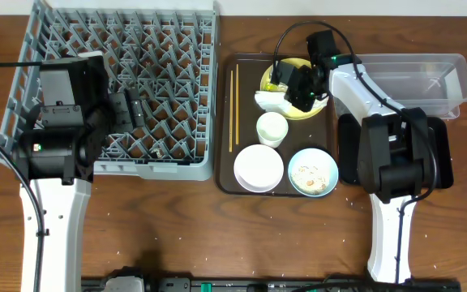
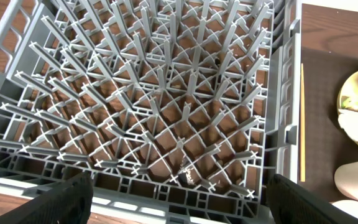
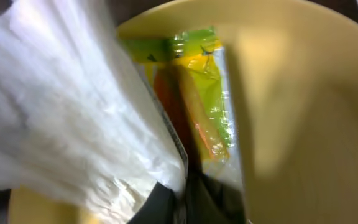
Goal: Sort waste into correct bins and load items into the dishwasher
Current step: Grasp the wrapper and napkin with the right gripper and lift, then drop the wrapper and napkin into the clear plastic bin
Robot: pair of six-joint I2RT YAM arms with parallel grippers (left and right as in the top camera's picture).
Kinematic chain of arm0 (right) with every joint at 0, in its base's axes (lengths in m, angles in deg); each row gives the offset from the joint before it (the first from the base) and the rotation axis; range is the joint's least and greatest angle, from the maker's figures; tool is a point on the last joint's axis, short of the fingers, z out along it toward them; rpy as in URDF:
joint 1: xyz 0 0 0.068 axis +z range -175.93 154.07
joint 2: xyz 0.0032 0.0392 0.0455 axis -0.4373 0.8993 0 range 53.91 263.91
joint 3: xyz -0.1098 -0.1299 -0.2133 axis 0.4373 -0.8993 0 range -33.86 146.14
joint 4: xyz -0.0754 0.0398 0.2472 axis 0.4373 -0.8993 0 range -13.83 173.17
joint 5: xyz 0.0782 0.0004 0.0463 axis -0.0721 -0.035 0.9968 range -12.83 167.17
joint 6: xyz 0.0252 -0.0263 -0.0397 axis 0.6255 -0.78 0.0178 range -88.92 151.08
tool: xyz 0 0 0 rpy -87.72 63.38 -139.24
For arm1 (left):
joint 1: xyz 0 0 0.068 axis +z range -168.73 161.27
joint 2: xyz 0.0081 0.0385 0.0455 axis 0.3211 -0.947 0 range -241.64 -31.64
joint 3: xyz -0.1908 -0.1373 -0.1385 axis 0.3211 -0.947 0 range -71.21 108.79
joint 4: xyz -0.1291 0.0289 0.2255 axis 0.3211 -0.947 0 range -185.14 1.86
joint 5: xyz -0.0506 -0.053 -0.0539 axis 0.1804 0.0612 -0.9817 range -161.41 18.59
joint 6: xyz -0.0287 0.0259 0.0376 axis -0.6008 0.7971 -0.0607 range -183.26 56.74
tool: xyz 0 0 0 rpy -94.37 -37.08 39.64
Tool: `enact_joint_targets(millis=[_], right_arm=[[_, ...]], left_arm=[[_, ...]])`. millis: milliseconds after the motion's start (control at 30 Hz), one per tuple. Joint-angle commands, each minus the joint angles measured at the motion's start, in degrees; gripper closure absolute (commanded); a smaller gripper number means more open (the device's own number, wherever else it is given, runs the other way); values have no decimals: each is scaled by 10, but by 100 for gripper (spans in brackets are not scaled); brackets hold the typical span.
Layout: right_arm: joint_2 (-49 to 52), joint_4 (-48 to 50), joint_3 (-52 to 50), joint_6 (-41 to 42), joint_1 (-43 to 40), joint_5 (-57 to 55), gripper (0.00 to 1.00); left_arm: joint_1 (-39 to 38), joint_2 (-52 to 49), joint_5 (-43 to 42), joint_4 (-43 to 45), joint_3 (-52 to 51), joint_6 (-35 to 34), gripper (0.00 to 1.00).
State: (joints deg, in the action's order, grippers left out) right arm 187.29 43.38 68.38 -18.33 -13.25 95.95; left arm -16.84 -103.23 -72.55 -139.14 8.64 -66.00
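On the yellow plate [image 1: 315, 109] my right gripper [image 1: 287, 86] is shut on the near edge of the yellow-green snack wrapper [image 3: 204, 99]. The crumpled white napkin [image 3: 61, 106] lies right against the wrapper's near side. My left gripper [image 2: 179, 205] hangs open over the middle of the grey dish rack [image 2: 166, 93], with nothing between its fingers. The small white cup [image 1: 272, 128], white bowl [image 1: 259, 168], chopsticks [image 1: 234, 109] and the light blue bowl [image 1: 313, 172] holding rice-like scraps sit on the brown tray [image 1: 246, 61].
A clear plastic tub [image 1: 416, 77] stands at the back right. The black tray [image 1: 446, 162] lies in front of it, largely under my right arm. The dish rack [image 1: 169, 73] fills the back left, its side touching the brown tray.
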Motion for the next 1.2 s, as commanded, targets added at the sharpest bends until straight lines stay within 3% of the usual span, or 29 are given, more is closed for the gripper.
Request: enact_joint_targets(millis=[0,367,700,933,1167], right_arm=[[21,-1,-2,95,1,-19,99],[-139,15,51,396,-12,-44,99],[-261,-97,51,709,-96,-314,98],[-248,-138,-2,984,-161,-353,99],[-245,-131,-112,1386,-179,-374,99]], left_arm=[[3,-2,1,0,12,6,9],[3,-2,1,0,12,6,10],[3,-2,1,0,12,6,10],[3,-2,1,0,12,6,9],[3,-2,1,0,12,6,10]])
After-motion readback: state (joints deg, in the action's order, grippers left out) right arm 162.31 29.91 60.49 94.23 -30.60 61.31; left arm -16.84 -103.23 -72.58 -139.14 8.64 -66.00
